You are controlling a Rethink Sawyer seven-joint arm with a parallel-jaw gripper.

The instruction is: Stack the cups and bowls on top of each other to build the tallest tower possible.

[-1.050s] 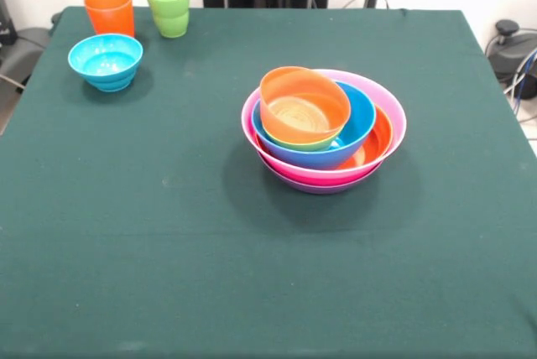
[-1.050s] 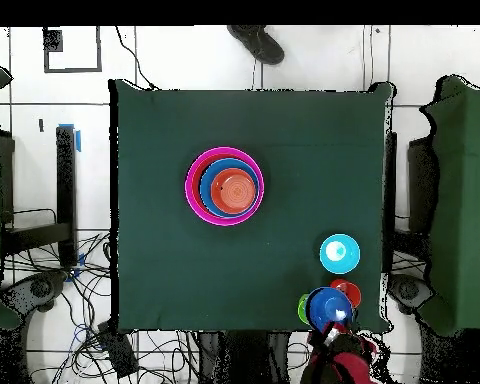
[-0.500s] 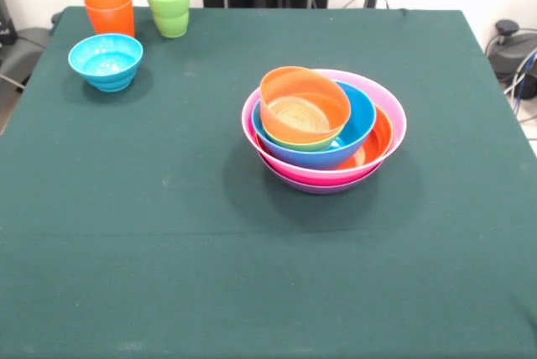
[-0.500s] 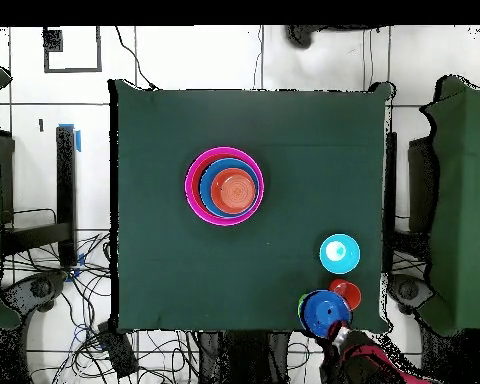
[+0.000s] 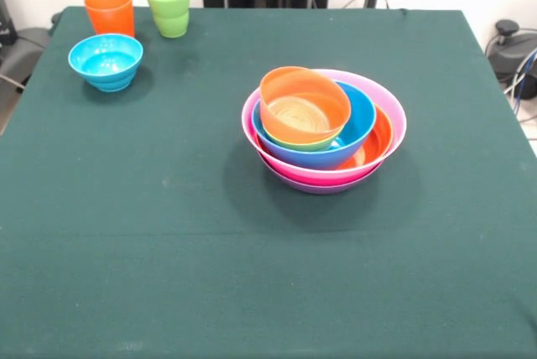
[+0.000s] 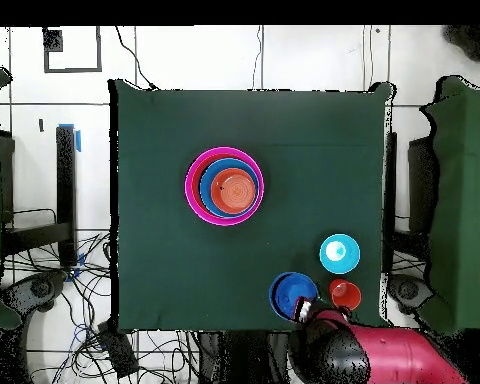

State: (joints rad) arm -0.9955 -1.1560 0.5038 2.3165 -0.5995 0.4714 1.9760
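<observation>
Arm (image 6: 384, 355) enters overhead view at 5 o'clock. Gripper (image 6: 306, 309) at rim of dark blue bowl (image 6: 292, 295), bowl aloft above table (image 5: 168, 233); fingers closed on it, bowl held. Tower (image 5: 323, 128) mid-table: pink bowl (image 5: 394, 116) widest, small orange bowl (image 5: 304, 106) tilted on top. Front view, 10–11 o'clock: light blue bowl (image 5: 105, 60), orange cup (image 5: 110, 11), green cup (image 5: 169, 7).
</observation>
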